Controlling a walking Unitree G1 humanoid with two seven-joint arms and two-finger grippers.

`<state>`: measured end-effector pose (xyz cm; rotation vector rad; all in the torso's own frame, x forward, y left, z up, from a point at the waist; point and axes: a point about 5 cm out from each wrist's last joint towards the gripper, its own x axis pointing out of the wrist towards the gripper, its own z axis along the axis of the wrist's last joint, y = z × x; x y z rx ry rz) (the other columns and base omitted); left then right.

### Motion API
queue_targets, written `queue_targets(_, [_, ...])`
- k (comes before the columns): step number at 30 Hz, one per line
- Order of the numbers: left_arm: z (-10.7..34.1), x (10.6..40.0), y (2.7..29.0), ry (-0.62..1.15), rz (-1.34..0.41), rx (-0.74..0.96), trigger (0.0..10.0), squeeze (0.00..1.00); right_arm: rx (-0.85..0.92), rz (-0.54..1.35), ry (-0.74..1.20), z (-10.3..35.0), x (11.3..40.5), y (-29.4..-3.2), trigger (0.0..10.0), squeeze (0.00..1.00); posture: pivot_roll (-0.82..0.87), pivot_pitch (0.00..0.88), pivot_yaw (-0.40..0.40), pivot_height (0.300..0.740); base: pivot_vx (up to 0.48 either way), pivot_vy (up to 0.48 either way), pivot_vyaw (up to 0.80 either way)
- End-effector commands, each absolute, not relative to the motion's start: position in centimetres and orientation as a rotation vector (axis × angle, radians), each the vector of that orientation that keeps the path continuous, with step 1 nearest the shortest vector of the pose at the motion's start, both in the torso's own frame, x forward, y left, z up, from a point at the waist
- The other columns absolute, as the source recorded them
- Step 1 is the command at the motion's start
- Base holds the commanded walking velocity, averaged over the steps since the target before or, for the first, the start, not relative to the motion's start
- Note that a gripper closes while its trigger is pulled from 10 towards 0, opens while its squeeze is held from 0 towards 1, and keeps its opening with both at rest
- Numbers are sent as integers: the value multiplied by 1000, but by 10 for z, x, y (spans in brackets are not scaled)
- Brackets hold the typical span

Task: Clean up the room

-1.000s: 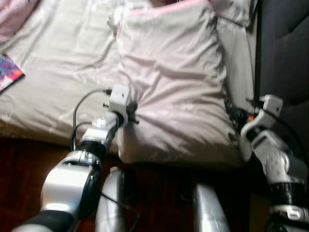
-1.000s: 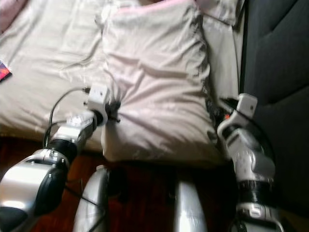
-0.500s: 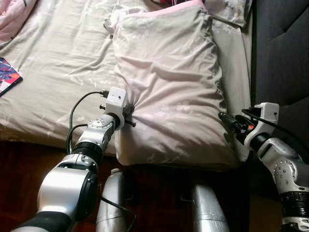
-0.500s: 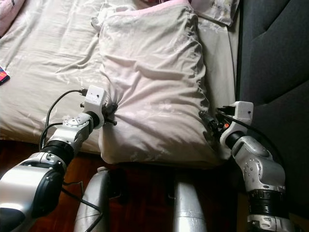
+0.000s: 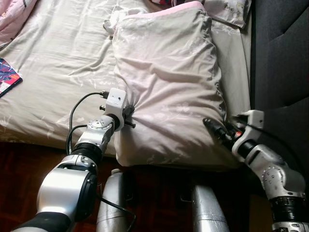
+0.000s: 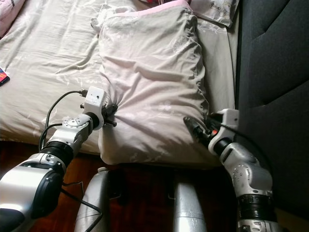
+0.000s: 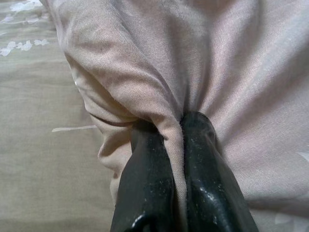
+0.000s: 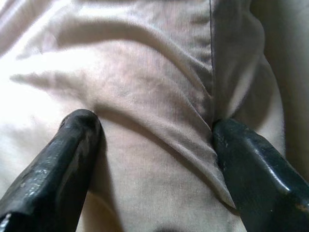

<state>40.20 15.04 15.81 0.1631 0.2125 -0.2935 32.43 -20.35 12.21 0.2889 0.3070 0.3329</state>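
A large pale pink-grey pillow (image 5: 169, 82) lies lengthwise on the bed, its near end hanging over the front edge. My left gripper (image 5: 129, 115) is shut on a pinched fold of the pillow's left side; in the left wrist view the cloth (image 7: 159, 87) is squeezed between the two black fingers (image 7: 198, 140). My right gripper (image 5: 210, 126) presses open against the pillow's right side near its lower corner. In the right wrist view its fingers (image 8: 72, 145) stand wide apart with the pillow's seam edge (image 8: 159, 96) bulging between them.
The bed sheet (image 5: 53, 67) is beige and creased. A colourful book (image 5: 7, 75) lies at the bed's left edge, a pink blanket (image 5: 14, 14) beyond it. A dark grey padded headboard (image 5: 285, 58) stands at the right. A second patterned pillow (image 5: 229, 9) sits behind. Dark wood floor (image 5: 24, 193) lies below.
My right gripper has moved left from beside the headboard onto the pillow's right side. The left gripper has kept its hold. The view has sharpened and shifted slightly.
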Motion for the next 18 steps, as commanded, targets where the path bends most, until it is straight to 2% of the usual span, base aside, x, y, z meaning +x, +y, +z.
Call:
queue_targets(1, [119,386,176,378,-242,182,10000,0,259,314,457,87,310,-201,10000,0,-62,548,126,636,0,0,0])
queue_targets(7, [116,385,174,381,-254,180,10000,0,262,344,526,65,304,-184,10000,0,-58,551,127,636,0,0,0])
queue_targets(8, [116,385,173,381,-256,179,10000,0,278,340,528,62,304,-181,3137,0,-58,551,127,636,0,0,0])
queue_targets(9, [116,385,173,381,-257,179,10000,0,288,336,528,60,304,-179,3137,0,-58,551,127,636,0,0,0])
queue_targets(10, [116,385,172,381,-259,176,10000,0,309,330,523,59,304,-176,0,0,-55,551,128,636,0,0,0])
queue_targets(18, [115,384,166,379,-272,144,10000,0,357,345,509,56,305,-164,0,0,-56,551,128,636,0,0,0])
